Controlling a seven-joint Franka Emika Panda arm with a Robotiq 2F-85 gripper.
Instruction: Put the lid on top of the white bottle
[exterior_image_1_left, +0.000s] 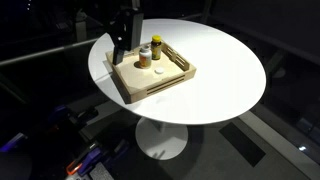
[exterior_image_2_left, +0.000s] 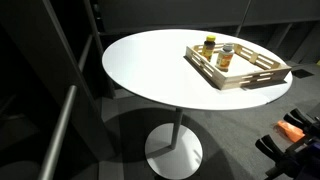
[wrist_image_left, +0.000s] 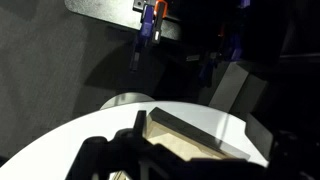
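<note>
Lid (exterior_image_1_left: 160, 77) flat in tray (exterior_image_1_left: 123, 85) middle, white bottle (exterior_image_1_left: 145, 58) beside it, fingers (wrist_image_left: 95, 155) spread above tray corner

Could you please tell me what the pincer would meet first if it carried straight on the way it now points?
Probably the wooden tray: its rim lies straight ahead of the open pincer in the wrist view, though depth is unclear.

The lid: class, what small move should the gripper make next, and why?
Probably move the open gripper across until it is above the lid. The lid lies flat in the tray, near the white bottle, while the empty gripper hangs over the tray's corner.
</note>
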